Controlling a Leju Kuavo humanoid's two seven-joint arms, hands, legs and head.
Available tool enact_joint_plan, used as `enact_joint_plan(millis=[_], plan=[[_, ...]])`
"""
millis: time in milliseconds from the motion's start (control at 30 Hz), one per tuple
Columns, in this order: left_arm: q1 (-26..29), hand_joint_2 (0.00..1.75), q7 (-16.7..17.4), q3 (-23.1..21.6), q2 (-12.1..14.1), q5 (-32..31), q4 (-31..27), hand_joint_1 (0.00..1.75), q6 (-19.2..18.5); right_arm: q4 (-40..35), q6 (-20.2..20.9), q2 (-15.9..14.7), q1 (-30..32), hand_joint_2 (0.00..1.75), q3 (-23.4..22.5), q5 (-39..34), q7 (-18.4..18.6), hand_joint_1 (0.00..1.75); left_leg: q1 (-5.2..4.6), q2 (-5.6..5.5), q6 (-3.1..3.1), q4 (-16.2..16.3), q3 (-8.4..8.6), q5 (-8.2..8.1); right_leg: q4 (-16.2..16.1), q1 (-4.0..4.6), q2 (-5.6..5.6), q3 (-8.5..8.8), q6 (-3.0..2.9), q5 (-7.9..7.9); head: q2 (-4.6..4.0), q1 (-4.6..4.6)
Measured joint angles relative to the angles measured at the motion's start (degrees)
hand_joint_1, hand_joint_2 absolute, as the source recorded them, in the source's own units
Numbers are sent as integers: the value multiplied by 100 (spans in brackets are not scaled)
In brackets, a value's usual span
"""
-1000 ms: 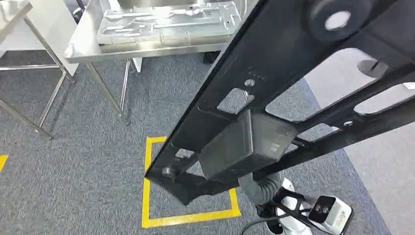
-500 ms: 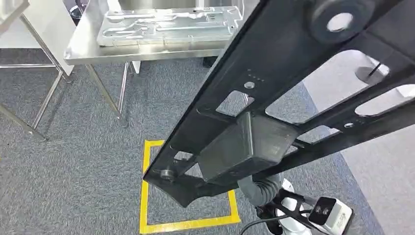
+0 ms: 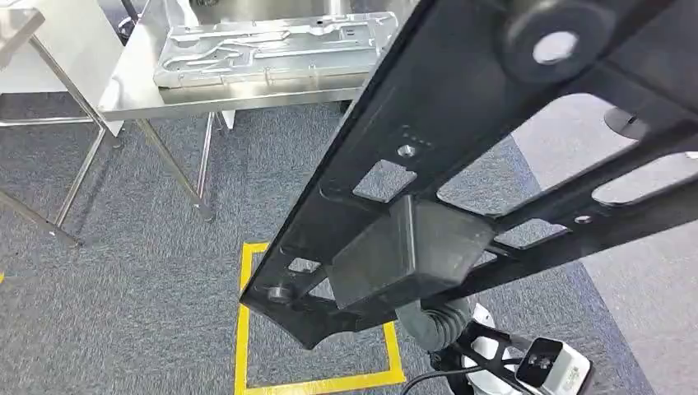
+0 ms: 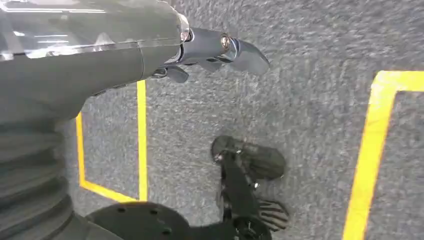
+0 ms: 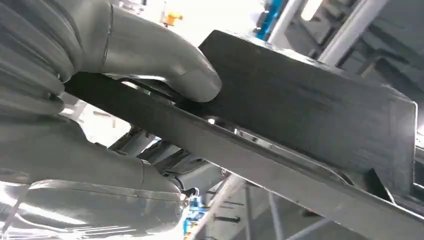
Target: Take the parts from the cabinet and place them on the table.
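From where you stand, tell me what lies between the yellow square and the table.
Head view: bare grey carpet between the yellow square and the table; the held black part overhangs it.

The frame [image 3: 461,156] runs slantwise across the head view, from low at the middle up to the far right, raised above the floor. The right hand [image 5: 150,70] grips it from below, thumb on the block [image 3: 407,263] at its lower part. The table [image 3: 132,86] stands ahead and to the left, with the plate [image 3: 263,49] lying flat on it. A second table's legs [image 3: 70,164] stand further left. On the floor [image 3: 123,313] under the frame's low end is a taped square [image 3: 241,329]. The left hand [image 4: 220,47] hangs above the floor beside a tape line [image 4: 141,135].
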Motion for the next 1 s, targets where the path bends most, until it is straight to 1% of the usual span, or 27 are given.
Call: enact_joint_plan(millis=[33, 67, 100, 133, 167, 200, 233, 267, 300, 400, 433, 467, 500, 533, 567, 600, 633, 667, 700, 733, 767, 800, 867, 900, 933, 967, 1000], plan=[[-1, 175, 2, -2, 22, 0, 0, 0, 0, -2, 0, 13, 3, 175, 2, 0, 0, 161, 7, 0, -26, 546, -298, -237, 2, 9, 0, 21, -13, -25, 0, 0], [7, 175, 2, -4, 31, 0, 0, 0, -2, -2, 0, 13, 4, 175, 2, 0, 0, 161, 9, 0, -40, 1003, -571, -385, 4, 15, 2, 35, -19, -47, 0, 0], [16, 175, 4, -7, 39, 0, 0, 0, -2, -2, 0, 13, 7, 175, 2, 0, 0, 161, 9, 0, -45, 1276, -759, -420, 6, 19, 8, 51, -18, -67, 0, 0], [27, 175, 7, -7, 44, 0, 0, 0, -4, -2, 0, 13, 11, 175, 2, 2, 2, 161, 9, 0, -43, 1303, -853, -295, 6, 22, 16, 90, -14, -96, 0, 0], [28, 175, 7, -7, 44, 0, 0, 0, -7, -2, 0, 13, 10, 175, 2, 4, 4, 161, 8, 0, -28, 1005, -775, -26, 6, 25, 23, 139, -7, -130, 0, 0], [27, 175, 9, -7, 46, 0, 0, 0, -7, -2, 0, 13, 6, 175, 2, 4, 4, 161, 8, 0, -5, 500, -575, 322, 8, 29, 23, 202, 1, -168, 0, 0], [26, 175, 13, -9, 57, 0, 0, 0, -2, -2, -4, 15, -8, 175, 4, 4, 4, 161, 6, 1, 31, -82, -339, 655, 8, 31, 23, 266, 17, -210, 0, 0], [28, 175, 22, -9, 63, 0, 0, 0, 4, 0, -20, 17, -34, 175, 7, 2, 4, 161, -4, -1, 85, -416, -199, 730, 3, 31, 22, 285, 36, -244, 0, 0], [21, 175, 22, -11, 70, 0, 0, 0, 17, 6, -48, 17, -74, 175, 11, 2, 2, 161, -43, 0, 123, -515, -147, 666, 29, 69, 39, 279, 74, -264, 0, 0], [16, 175, 17, -15, 76, 0, 0, 0, 63, 13, -157, 17, -107, 175, 24, 4, 4, 161, -55, -15, 211, -498, -167, 634, -19, 52, 37, 296, 168, -285, 0, 0], [16, 175, 15, -15, 70, 0, 0, 0, 68, 13, -171, 17, -123, 175, 31, -7, 4, 161, 12, -13, 247, -564, -109, 656, -14, 78, 34, 322, 214, -325, 0, 0], [10, 175, 2, -15, 66, 2, 0, 0, 85, 13, -188, 17, -141, 175, 41, -31, 4, 161, 10, -16, 274, -588, -70, 648, 125, 67, 25, 293, 236, -396, 0, 2], [5, 175, 2, -15, 65, 2, 0, 0, 105, 13, -195, 17, -173, 175, 57, -46, 2, 161, 13, -7, 309, -589, -54, 630, 489, 58, 25, 104, 252, -584, 0, 0], [0, 175, 2, -15, 63, 2, 0, 0, 113, 22, -195, 17, -181, 175, 79, -59, 2, 161, 7, -6, 325, -589, -41, 615, 966, 41, 23, -158, 269, -793, 0, 0], [-1, 175, 2, -15, 59, 2, 0, 0, 120, 31, -199, 17, -179, 175, 96, -72, 2, 161, 1, -4, 335, -588, -34, 596, 1490, 29, 23, -467, 286, -981, 0, 0], [6, 175, 2, -13, 59, 2, 0, 0, 125, 44, -201, 17, -180, 175, 114, -79, 2, 161, -2, -5, 336, -584, -22, 577, 1872, 23, 22, -717, 295, -1054, 0, 0], [12, 175, 2, -9, 59, 2, 0, 0, 142, 59, -201, 17, -182, 175, 136, -83, 2, 161, -2, -9, 331, -584, 6, 555, 1933, 20, 22, -818, 299, -952, 0, 0], [16, 175, 2, 0, 57, 2, 0, 0, 157, 74, -201, 17, -196, 175, 161, -87, 2, 161, -2, -18, 327, -584, 47, 527, 1688, 19, 22, -752, 292, -703, 0, 0], [16, 175, 2, 4, 52, 2, 0, 0, 166, 79, -201, 17, -220, 175, 183, -90, 2, 161, -2, -26, 317, -582, 96, 495, 1233, 19, 21, -567, 271, -387, 0, 0], [15, 175, 2, 9, 42, 2, 0, 0, 171, 79, -203, 17, -251, 175, 201, -92, 2, 161, -5, -32, 302, -581, 150, 462, 664, 22, 20, -330, 240, -69, 0, 0], [16, 175, 2, 13, 35, 2, 0, 0, 175, 79, -205, 17, -289, 175, 210, -94, 2, 161, -9, -32, 284, -581, 189, 426, 170, 34, 13, -130, 195, 144, 0, 2], [10, 175, 0, 15, 20, 2, 0, 0, 175, 85, -205, 17, -324, 175, 225, -96, 2, 161, -48, -32, 244, -569, 190, 390, 73, 77, 0, -64, 177, 30, 0, 2], [13, 175, -2, 22, 20, 2, 0, 0, 175, 98, -221, 17, -352, 175, 249, -105, 4, 161, -30, -26, 189, -576, 189, 363, 66, 77, 25, -79, 134, 28, 0, 0], [10, 175, -9, 22, 20, 2, 0, 0, 177, 120, -247, 17, -372, 175, 254, -120, 13, 161, -16, -20, 161, -606, 204, 360, 65, 82, 29, -78, 102, 10, 0, 0], [-3, 175, -11, 22, 20, 2, 0, 0, 177, 131, -273, 17, -416, 175, 267, -125, 46, 161, -52, -17, 119, -614, 243, 335, 3, 45, 38, -48, 72, 21, 0, 0], [-5, 175, -13, 20, 9, 2, 0, 0, 175, 144, -341, 24, -479, 175, 302, -138, 116, 161, -28, -18, 102, -510, 224, 279, -49, 20, 29, 23, 43, 30, 0, 0], [-15, 175, -11, 20, 2, 2, 0, 0, 177, 162, -382, 37, -556, 175, 332, -168, 157, 161, -26, -15, 82, -203, 73, 114, -62, 12, 14, 57, 8, 10, 0, -2]])
